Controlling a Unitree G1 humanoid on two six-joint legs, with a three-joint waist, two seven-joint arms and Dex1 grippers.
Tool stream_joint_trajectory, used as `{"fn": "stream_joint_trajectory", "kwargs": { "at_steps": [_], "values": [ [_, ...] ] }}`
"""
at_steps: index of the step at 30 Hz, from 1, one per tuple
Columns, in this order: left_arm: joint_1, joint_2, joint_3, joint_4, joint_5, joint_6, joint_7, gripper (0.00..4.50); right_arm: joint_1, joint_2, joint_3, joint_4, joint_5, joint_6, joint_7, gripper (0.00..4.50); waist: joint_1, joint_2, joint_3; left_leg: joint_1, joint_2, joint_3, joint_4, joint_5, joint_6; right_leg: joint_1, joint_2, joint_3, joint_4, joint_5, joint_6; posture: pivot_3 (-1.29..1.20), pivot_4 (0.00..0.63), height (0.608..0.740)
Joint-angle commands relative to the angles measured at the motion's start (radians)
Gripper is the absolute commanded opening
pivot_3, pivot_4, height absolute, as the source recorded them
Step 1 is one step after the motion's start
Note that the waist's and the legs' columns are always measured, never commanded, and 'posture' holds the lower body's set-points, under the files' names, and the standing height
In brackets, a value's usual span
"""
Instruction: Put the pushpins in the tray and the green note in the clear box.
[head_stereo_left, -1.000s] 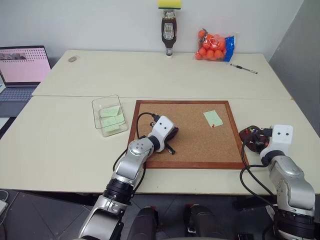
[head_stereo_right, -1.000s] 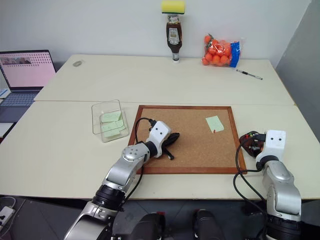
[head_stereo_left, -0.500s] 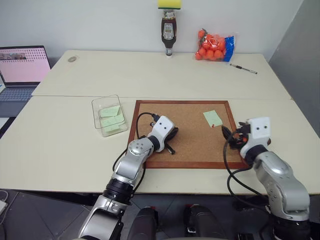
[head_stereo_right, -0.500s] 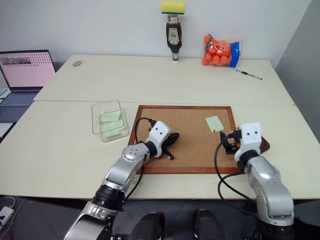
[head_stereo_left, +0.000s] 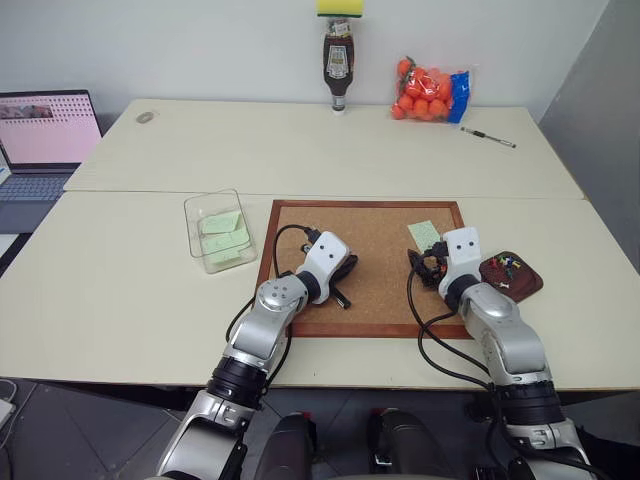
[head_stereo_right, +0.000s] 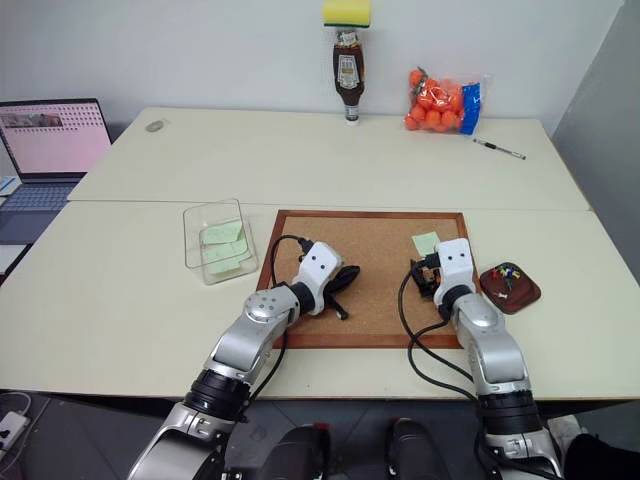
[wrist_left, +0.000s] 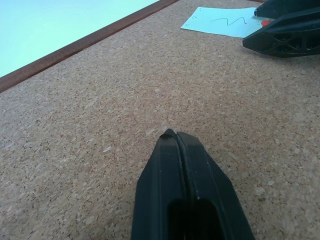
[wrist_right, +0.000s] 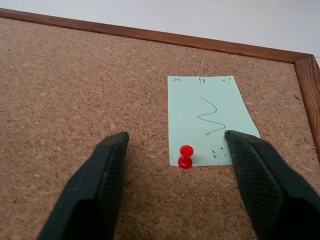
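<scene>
Reaching toward a pinned note, the right hand (wrist_right: 175, 187) sits low in the right wrist view with its two black fingers (wrist_right: 102, 175) well apart, holding nothing. Between their tips, just ahead, a red pushpin (wrist_right: 186, 156) stands in the lower edge of the green note (wrist_right: 210, 120), a pale slip with a wavy pen line on it. The note lies flat on the corkboard (head_stereo_left: 385, 275), near that board's upper right corner.

In the left eye view, the left hand (head_stereo_left: 343, 283) rests at the lower left of the corkboard, fingers pressed together and empty. To the right of the board, at centre right of the frame, the tray (head_stereo_left: 510, 275) sits on the pale surface (head_stereo_left: 120, 290) with several coloured pushpins (head_stereo_left: 508, 263) already inside. Left of the board, the clear box (head_stereo_left: 219, 231) holds a few pale green slips.

Further back, at the top of the frame, stand a brown bottle (head_stereo_left: 337, 65) topped with a yellow sponge, a bag of oranges (head_stereo_left: 430, 90) and a pen (head_stereo_left: 489, 137). A laptop (head_stereo_left: 45, 135) sits at the far left edge.

The step in hand looks like pulling this last red pin. The next move likely calls for a small advance, a careful centring on the tiny pin head, then a closing pinch and a straight lift, so the thin paper does not tear or drag along.
</scene>
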Motion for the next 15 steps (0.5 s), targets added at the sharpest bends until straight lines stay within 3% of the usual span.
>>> {"fn": "stream_joint_trajectory", "kwargs": {
  "at_steps": [1, 12, 15],
  "values": [
    [0.016, -0.003, -0.017, 0.004, 0.007, 0.017, -0.003, 0.0, -0.017, -0.007, -0.022, -0.008, -0.001, -0.039, 0.005, 2.22, 0.0, 0.0, 0.0, 0.0, 0.0, 0.0, 0.0, 0.0, 0.0, 0.0, 0.0, 0.0, 0.0, 0.0, 0.0, 0.0, 0.15, 0.74],
    [0.013, -0.004, -0.018, 0.008, 0.007, 0.014, -0.002, 0.0, -0.011, -0.001, -0.014, -0.005, -0.009, -0.058, 0.006, 0.11, 0.0, 0.0, 0.0, 0.0, 0.0, 0.0, 0.0, 0.0, 0.0, 0.0, 0.0, 0.0, 0.0, 0.0, 0.0, 0.0, 0.15, 0.74],
    [0.015, -0.008, -0.015, 0.006, 0.003, 0.019, 0.0, 0.0, -0.014, 0.004, -0.014, -0.031, -0.006, -0.062, 0.007, 0.01, 0.0, 0.0, 0.0, 0.0, 0.0, 0.0, 0.0, 0.0, 0.0, 0.0, 0.0, 0.0, 0.0, 0.0, 0.0, 0.0, 0.15, 0.74]
  ]
}}
